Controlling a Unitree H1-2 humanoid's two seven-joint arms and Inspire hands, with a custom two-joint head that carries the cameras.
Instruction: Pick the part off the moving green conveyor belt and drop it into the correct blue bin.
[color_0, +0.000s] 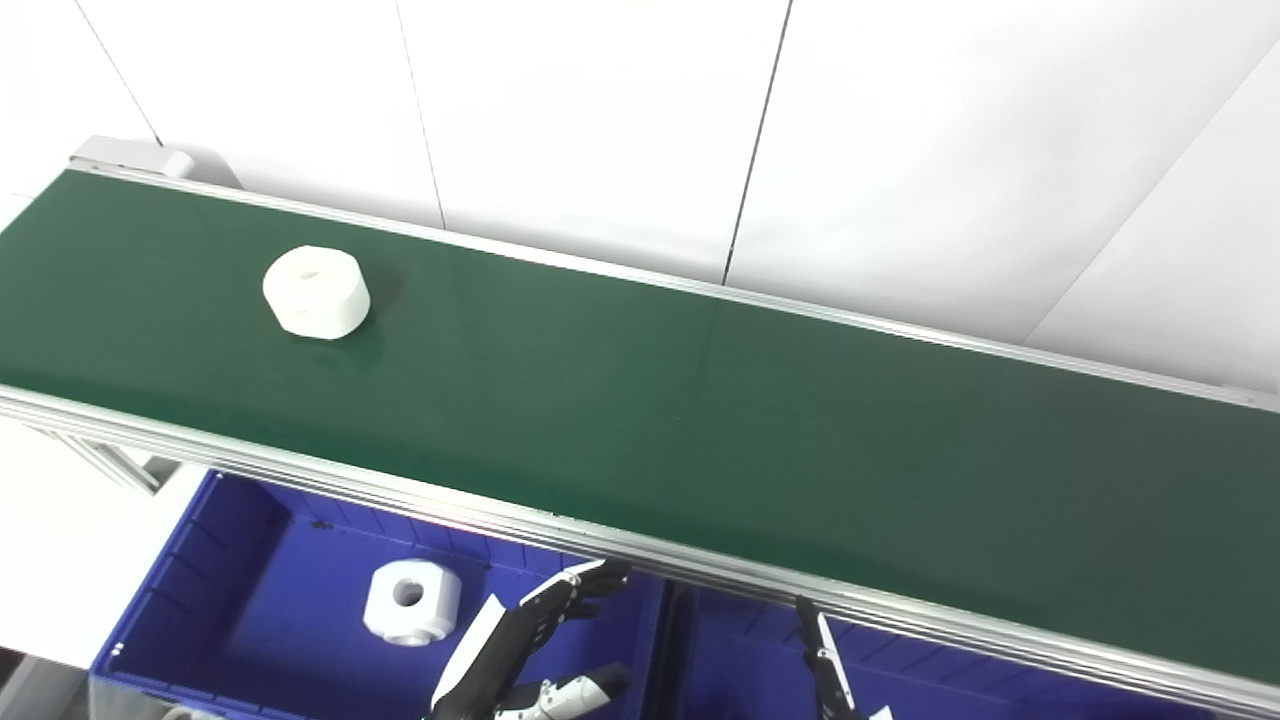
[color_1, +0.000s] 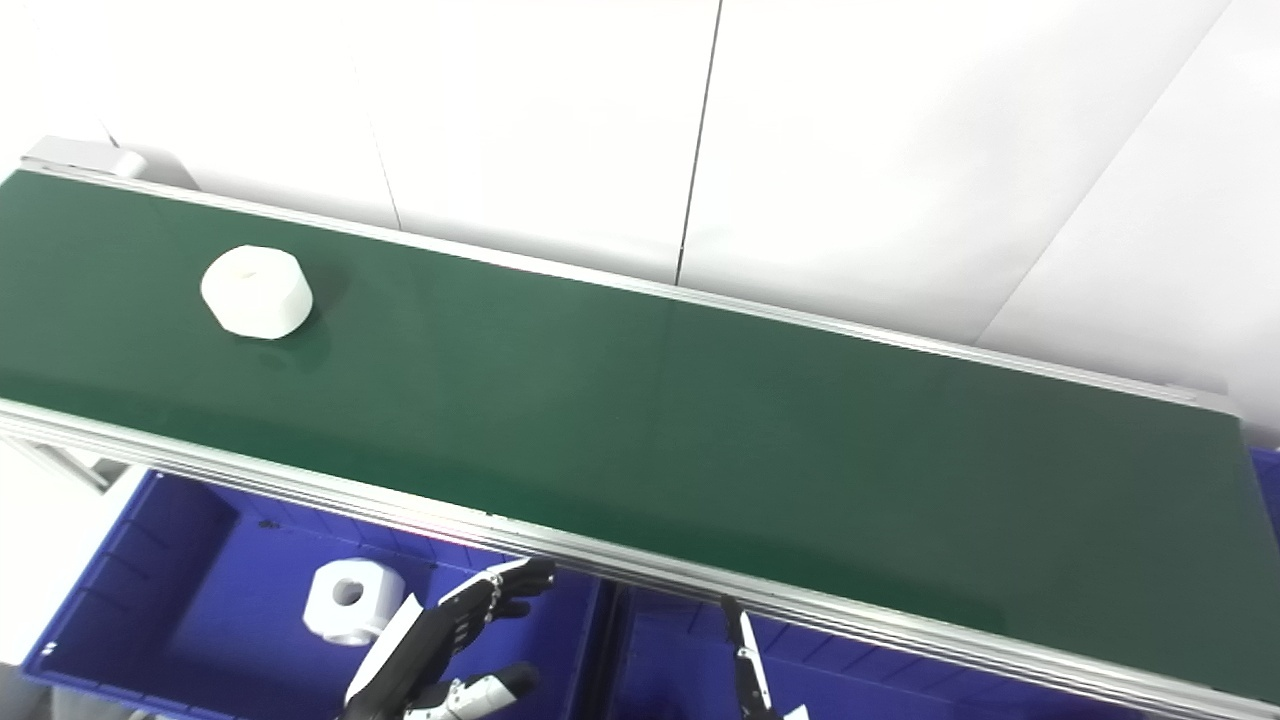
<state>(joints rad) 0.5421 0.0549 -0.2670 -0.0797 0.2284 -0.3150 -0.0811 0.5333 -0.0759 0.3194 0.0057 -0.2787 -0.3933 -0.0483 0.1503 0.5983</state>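
You had two white parts in view: one part lay on the green belt toward its left end, and a second part sat in the left blue bin. A right blue bin stood just beside it. Your left hand hung over the left bin, fingers spread and holding nothing. Of your right hand only a sliver showed, so you couldn't tell its state. The belt lay bare right of the part.

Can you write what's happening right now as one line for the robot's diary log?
part: on green belt, far left | left hand: open, over left blue bin | right hand: barely visible | bin holds one white part
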